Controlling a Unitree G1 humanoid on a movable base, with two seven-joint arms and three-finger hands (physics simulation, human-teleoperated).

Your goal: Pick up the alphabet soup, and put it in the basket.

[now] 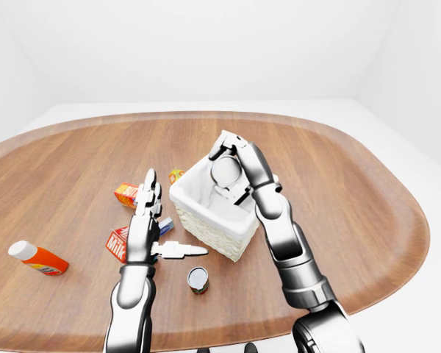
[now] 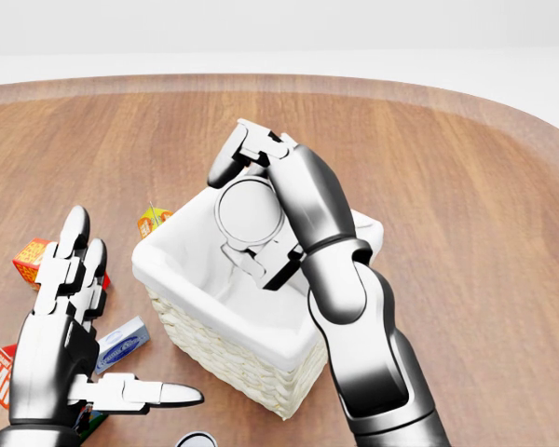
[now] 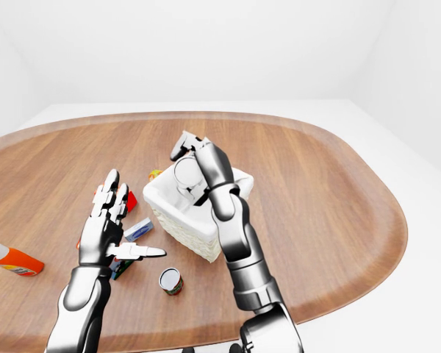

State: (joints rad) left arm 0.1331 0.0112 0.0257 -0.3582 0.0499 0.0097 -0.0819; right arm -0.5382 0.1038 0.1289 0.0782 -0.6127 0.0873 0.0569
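Note:
My right hand [image 2: 245, 225] is shut on the alphabet soup can [image 2: 252, 210]. The can lies on its side, and its round grey end faces the head camera. Hand and can hang over the opening of the basket [image 2: 172, 277], near the basket's upper rim in the head view. The basket is wicker with a white cloth lining and stands mid-table. The can's label is hidden by my fingers [image 2: 225, 166]. My left hand [image 2: 112, 326] hovers open at the lower left, fingers spread and thumb pointing right, with nothing in it.
Left of the basket lie a small orange box [image 2: 152, 221], a red-orange box [image 2: 28, 261], a blue packet [image 2: 121, 343] and a milk carton [image 1: 117, 244]. Another can [image 1: 198, 279] stands below the basket. An orange bottle [image 1: 38, 257] lies far left.

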